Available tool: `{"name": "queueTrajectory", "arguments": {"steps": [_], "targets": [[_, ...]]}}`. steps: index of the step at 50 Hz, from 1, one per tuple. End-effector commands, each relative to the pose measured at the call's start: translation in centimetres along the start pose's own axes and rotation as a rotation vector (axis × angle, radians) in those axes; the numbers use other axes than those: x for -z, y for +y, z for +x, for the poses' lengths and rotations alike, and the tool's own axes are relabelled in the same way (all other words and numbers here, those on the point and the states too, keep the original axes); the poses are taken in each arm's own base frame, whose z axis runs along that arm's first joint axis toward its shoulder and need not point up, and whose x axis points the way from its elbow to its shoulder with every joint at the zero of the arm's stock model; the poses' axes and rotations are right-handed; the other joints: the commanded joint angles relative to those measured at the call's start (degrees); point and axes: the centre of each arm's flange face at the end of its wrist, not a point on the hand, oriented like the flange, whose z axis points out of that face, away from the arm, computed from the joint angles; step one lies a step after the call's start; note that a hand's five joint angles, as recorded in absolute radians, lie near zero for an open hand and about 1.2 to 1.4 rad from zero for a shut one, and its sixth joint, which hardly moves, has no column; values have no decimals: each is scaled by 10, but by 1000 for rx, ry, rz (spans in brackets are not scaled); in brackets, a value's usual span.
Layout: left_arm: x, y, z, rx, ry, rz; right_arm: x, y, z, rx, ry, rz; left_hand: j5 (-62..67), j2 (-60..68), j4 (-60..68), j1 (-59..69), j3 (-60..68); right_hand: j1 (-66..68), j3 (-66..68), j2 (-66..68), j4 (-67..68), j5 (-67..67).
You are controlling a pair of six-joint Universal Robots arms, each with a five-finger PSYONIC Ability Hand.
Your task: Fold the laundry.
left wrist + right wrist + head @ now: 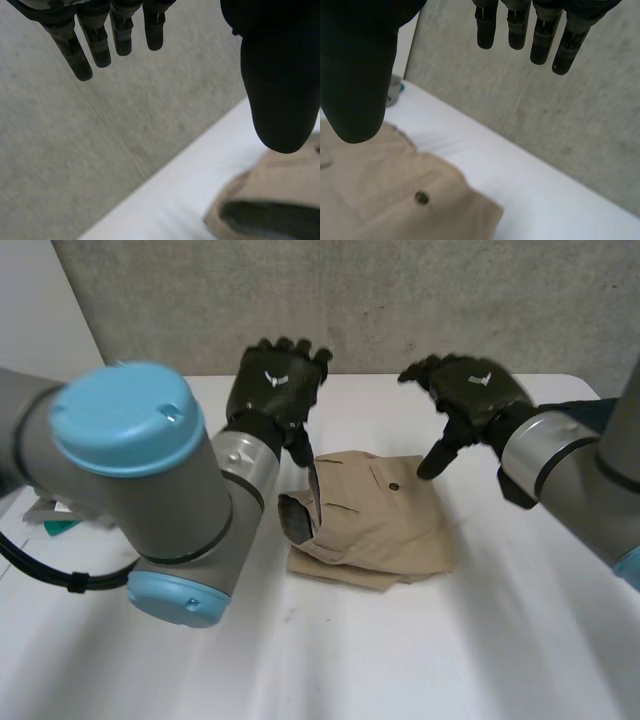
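Tan cloth (385, 525) lay folded in a rough square at the middle of the white table (400, 660). It had a pocket flap with a dark button (393, 486) on top, toward the far side. A dark grey lining showed at the opening on its left edge, next to the left arm (150, 490).

Left hand (277, 385) hung over the cloth's far-left corner, palm down. Its fingers were relaxed, spread and holding nothing. Its thumb pointed down at the cloth near the dark opening; contact couldn't be told. In the left wrist view the fingers (100, 45) were straight and apart against the grey wall (100, 150). The thumb (282, 90) sat well away from them, above the cloth (285, 185). Nothing was between thumb and fingers.

Right hand (470, 390) hung over the far-right corner, also palm down. Its fingers were loose and empty, with the thumb angled down toward the cloth just right of the button. In the right wrist view the fingers (540, 40) were straight and the thumb (360, 75) was wide of them. The cloth (395, 190) and button (422, 198) lay below the palm. Whether the thumb touched couldn't be told.

The hands were well apart, one at each far corner. A small teal thing (60, 525) sat at the table's left edge behind the left arm, too hidden to identify.
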Motion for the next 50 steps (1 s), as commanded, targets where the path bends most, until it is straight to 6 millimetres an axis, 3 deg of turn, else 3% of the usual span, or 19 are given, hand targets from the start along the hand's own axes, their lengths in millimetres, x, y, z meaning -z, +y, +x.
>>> {"name": "queueTrajectory", "arguments": {"steps": [1, 5, 11, 18, 21, 23, 26, 30, 44, 50], "targets": [[4, -24, 6, 20, 29, 65, 10, -19, 11, 6, 44, 46, -7, 3, 3, 11, -1, -14, -21, -25, -33, -35], [0, 8, 37, 10, 101, -9, 7, -11, 11, -2, 43, 13, -7, 3, 3, 11, -1, -14, -21, -25, -33, -35], [-8, 66, 67, -3, 157, -150, -21, 41, 16, -47, 56, -125, -5, 5, 5, 13, 1, -14, -21, -25, -33, -35], [-14, 95, 70, 1, 154, -222, -39, 79, 14, -53, 48, -216, -2, 8, 8, 16, 4, -14, -21, -25, -33, -35], [-18, 103, 60, -22, 113, -254, -40, 85, 9, -56, 22, -229, 0, 10, 10, 18, 6, -14, -21, -25, -33, -35], [-23, 113, 41, -67, 66, -304, -41, 87, 8, -60, 11, -233, 0, 10, 10, 18, 6, -14, -21, -25, -33, -35], [-25, 122, 21, -142, 40, -355, -42, 90, 5, -63, -13, -237, 0, 10, 10, 18, 6, -14, -21, -25, -33, -35], [-24, 127, 17, -205, 48, -377, -46, 95, 3, -64, -26, -241, -5, 5, 5, 13, 1, -14, -21, -25, -33, -35], [-16, 146, 34, -223, 116, -409, -63, 140, 5, 53, -31, -336, -7, 3, 3, 11, -1, -14, -21, -25, -33, -35], [-17, 143, 35, -213, 133, -397, -62, 132, 6, 95, -23, -323, -3, 7, 6, 15, 2, -14, -21, -25, -33, -35]]}}
